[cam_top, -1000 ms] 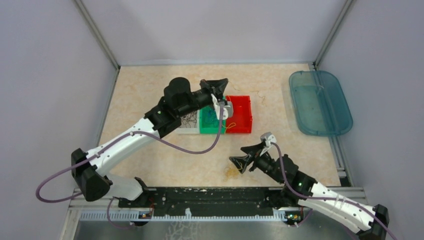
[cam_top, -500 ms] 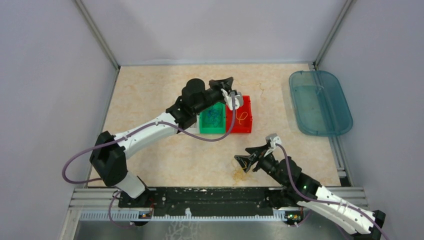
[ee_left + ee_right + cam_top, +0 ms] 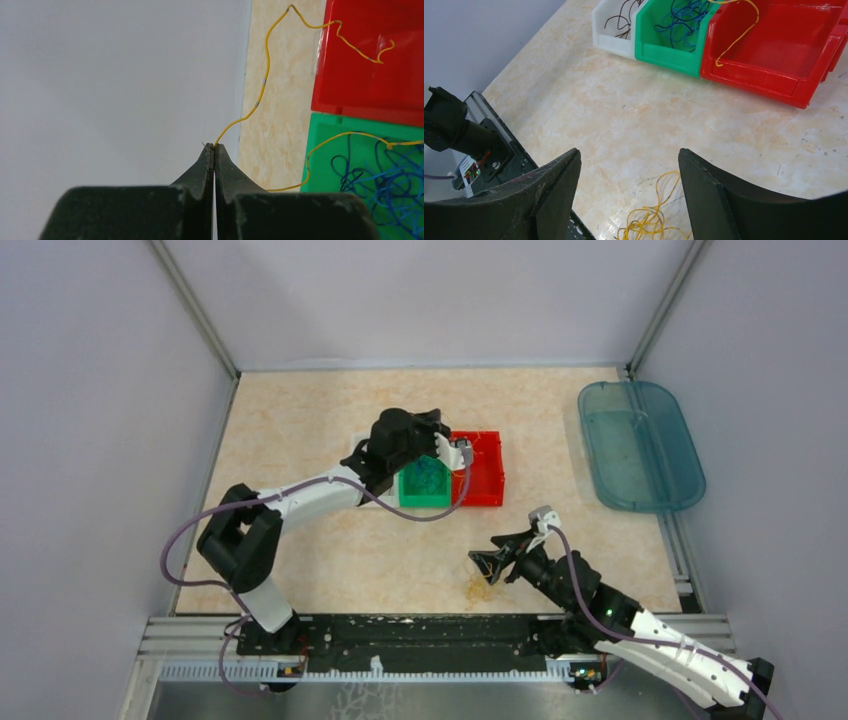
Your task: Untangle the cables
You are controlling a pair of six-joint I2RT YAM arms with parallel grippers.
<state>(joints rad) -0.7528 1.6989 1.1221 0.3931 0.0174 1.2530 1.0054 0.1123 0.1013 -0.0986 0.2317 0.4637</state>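
The left jaws are shut tight on a yellow cable (image 3: 266,75), pinched right at their tips. From there it climbs over a strip of bare desk (image 3: 280,125) and bends into the red bin (image 3: 370,85), where its free end lies. A second yellow strand (image 3: 345,134) comes out from under the jaws and crosses the green bin (image 3: 325,170), over the blue cables (image 3: 385,185) knotted inside. In the top view these jaws hang over the far side of the green and red bins. The back wall (image 3: 110,80) stands close behind, with only that strip of desk between it and the bins.

The right jaws are spread wide and hold nothing. A loose yellow heap (image 3: 651,222) lies on the desk below and between them, apart from both fingers (image 3: 716,190). It sits near the desk's near edge, just beside the black rail (image 3: 430,630) that carries the arms.

The white bin (image 3: 606,30), with brown cables (image 3: 621,20) in it, touches the green bin on its left; the three bins stand in one row. A broad stretch of bare desk separates the row from the heap. A blue tray (image 3: 640,455) lies against the right edge, well apart from both jaws. Walls close the desk on the left, far and right sides.
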